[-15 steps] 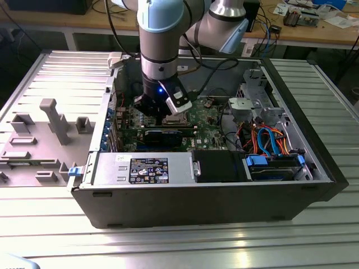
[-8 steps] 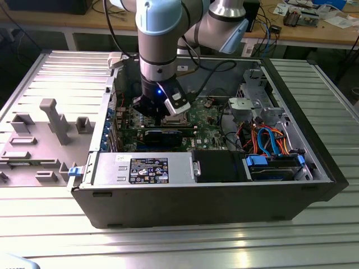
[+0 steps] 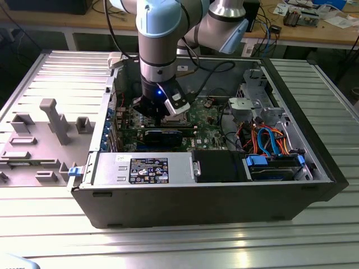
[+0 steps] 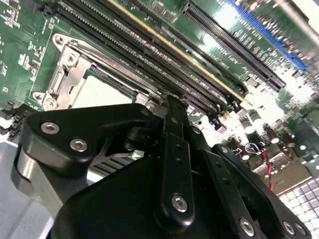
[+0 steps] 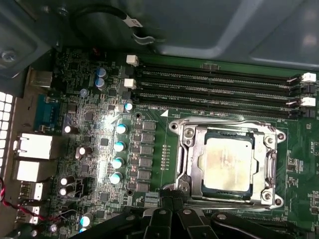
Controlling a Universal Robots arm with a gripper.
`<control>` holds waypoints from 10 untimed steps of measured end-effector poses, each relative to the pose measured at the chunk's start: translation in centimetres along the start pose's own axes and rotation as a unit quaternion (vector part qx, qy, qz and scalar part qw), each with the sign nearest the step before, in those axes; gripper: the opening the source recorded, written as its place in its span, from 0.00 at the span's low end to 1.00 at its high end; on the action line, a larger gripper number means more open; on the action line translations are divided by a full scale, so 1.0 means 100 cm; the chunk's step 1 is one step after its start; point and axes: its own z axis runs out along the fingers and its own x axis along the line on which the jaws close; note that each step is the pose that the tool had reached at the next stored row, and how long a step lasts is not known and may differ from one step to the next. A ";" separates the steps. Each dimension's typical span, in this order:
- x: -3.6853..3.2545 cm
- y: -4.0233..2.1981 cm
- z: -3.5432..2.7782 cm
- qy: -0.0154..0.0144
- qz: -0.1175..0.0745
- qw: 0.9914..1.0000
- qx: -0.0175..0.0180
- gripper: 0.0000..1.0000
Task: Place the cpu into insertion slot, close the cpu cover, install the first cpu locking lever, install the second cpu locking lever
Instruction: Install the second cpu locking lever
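Glare flares off the green board (image 4: 239,20) in both wrist views; case interior dim.

The exterior view looks down from high in front into the open computer case (image 3: 224,185), arm included. Both wrist views sit close above the motherboard (image 5: 149,144), sharing the insertion slot (image 5: 227,164) and memory slots (image 4: 149,55).

1. The arm (image 3: 160,33), grey with pale blue joint caps, comes in from the far side and points its wrist (image 3: 159,75) straight down.
2. A blue light glows on the black gripper (image 3: 155,114), hanging low with its linkage drawn together.
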 end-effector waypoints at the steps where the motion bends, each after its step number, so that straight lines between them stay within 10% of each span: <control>1: -0.0001 0.0008 0.0006 0.000 -0.001 1.000 -0.001 0.11; 10: -0.0003 0.0022 0.0024 0.000 -0.003 1.000 -0.001 0.11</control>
